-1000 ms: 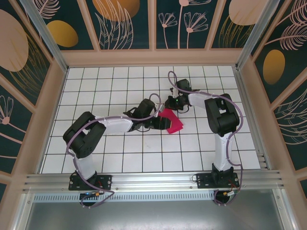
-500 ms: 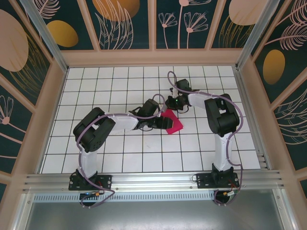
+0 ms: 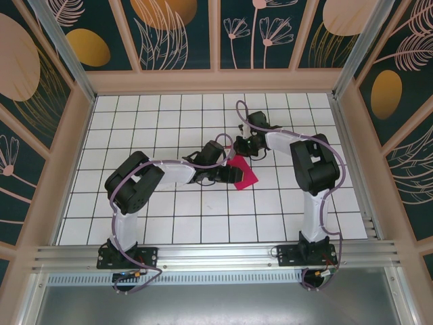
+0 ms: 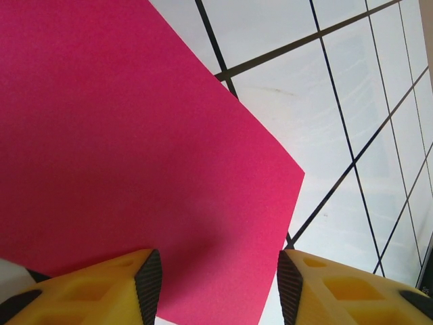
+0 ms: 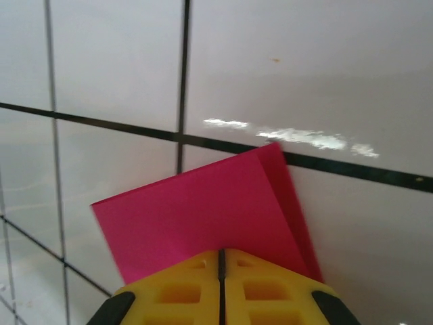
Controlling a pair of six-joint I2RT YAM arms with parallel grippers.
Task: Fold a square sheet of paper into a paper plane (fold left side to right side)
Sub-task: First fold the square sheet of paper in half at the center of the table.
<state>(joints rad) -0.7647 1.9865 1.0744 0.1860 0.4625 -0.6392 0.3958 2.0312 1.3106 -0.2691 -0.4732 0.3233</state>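
Observation:
The square sheet of paper [image 3: 245, 175] is magenta-pink and lies on the white grid table [image 3: 169, 122] near the middle, as a narrow folded rectangle. My left gripper [image 3: 228, 174] is at its left edge. In the left wrist view the left gripper [image 4: 219, 279] is open, its yellow fingers [image 4: 139, 288] straddling a corner of the paper [image 4: 135, 135]. My right gripper [image 3: 242, 150] is at the paper's far end. In the right wrist view the right gripper [image 5: 221, 255] is shut, tips on the paper [image 5: 203, 210], where two layers show. I cannot tell whether it pinches the paper.
Wooden walls with painted panels [image 3: 216, 78] enclose the table on three sides. Both arms reach over the middle of the table. An aluminium rail [image 3: 216, 254] runs along the near edge by the arm bases.
The left gripper has come down a little at the paper's left edge, jaws slightly narrower. The paper lies flatter. The right gripper has stayed put.

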